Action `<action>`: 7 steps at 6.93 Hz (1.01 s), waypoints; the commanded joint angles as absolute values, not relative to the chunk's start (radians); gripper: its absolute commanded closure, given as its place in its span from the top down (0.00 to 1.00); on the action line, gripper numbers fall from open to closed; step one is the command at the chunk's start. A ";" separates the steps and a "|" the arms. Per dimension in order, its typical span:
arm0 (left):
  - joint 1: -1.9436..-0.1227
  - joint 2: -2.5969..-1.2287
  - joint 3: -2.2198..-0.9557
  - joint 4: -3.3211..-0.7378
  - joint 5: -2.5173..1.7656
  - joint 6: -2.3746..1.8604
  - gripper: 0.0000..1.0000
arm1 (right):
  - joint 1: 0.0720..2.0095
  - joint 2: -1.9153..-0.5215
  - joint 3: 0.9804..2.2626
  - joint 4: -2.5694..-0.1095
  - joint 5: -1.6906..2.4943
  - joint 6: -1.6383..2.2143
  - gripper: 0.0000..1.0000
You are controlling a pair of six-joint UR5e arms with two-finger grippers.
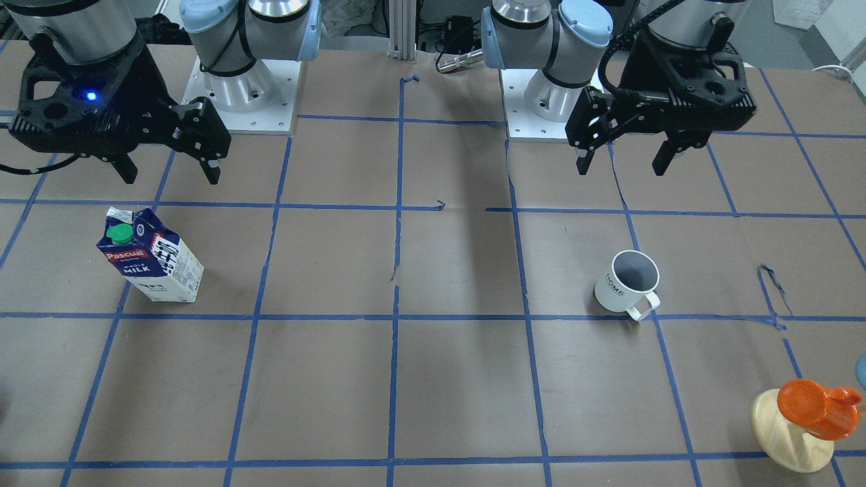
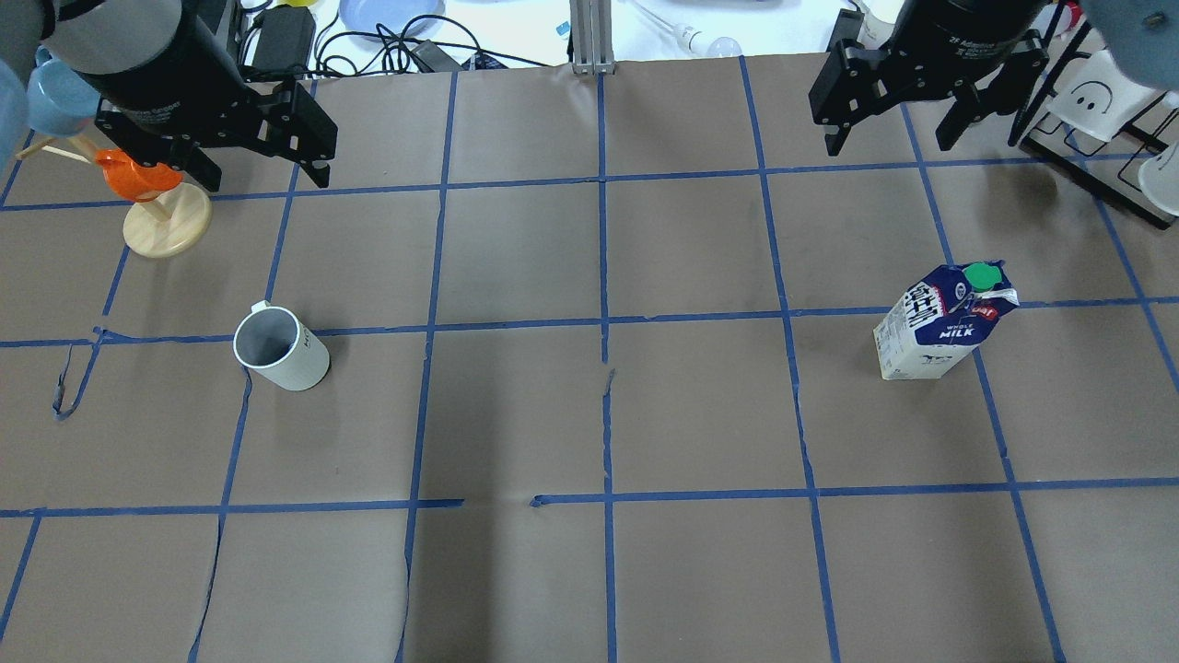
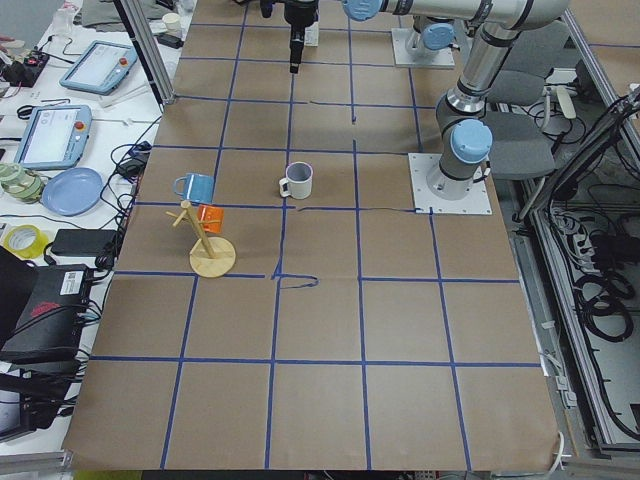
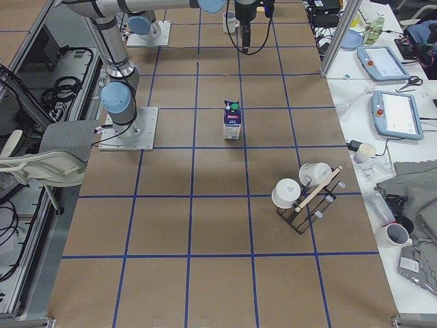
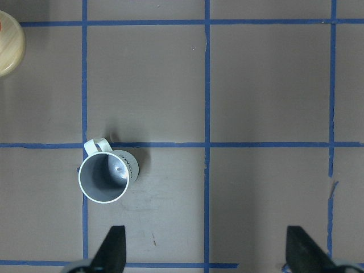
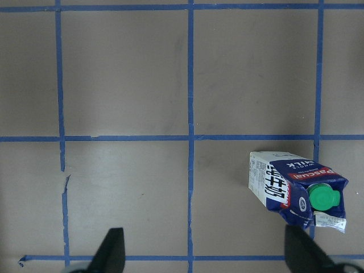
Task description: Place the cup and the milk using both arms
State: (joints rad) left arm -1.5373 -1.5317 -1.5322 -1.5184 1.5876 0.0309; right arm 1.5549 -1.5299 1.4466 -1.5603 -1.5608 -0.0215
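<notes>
The white cup (image 1: 629, 282) stands upright on the brown table, handle toward the operators' side; it also shows in the overhead view (image 2: 281, 350) and the left wrist view (image 5: 108, 175). My left gripper (image 1: 621, 166) is open and empty, high above the table, apart from the cup (image 3: 297, 180). The navy and white milk carton (image 1: 152, 257) with a green cap stands upright on the other side (image 2: 939, 322) and shows in the right wrist view (image 6: 296, 185). My right gripper (image 1: 172, 177) is open and empty, high above the table, apart from the carton.
A wooden mug stand (image 2: 166, 230) with an orange cup (image 2: 138, 175) and a blue cup (image 2: 55, 92) stands by my left gripper (image 2: 265, 180). A black rack of white cups (image 2: 1096, 92) stands near my right gripper (image 2: 889, 145). Blue tape lines grid the table.
</notes>
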 commanded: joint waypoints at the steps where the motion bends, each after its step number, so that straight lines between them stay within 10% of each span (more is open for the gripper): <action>1: -1.540 -1.525 -1.540 -1.523 1.592 0.031 1.00 | 1.554 -1.528 1.447 -1.575 -1.560 -0.021 1.00; 7: -1.438 -1.536 -1.545 -1.545 1.591 0.061 1.00 | 1.554 -1.532 1.451 -1.575 -1.563 -0.032 1.00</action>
State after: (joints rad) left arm -1.4814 -1.5352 -1.5296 -1.5278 1.5937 0.0552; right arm 1.5539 -1.5303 1.4510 -1.5754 -1.5612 -0.0318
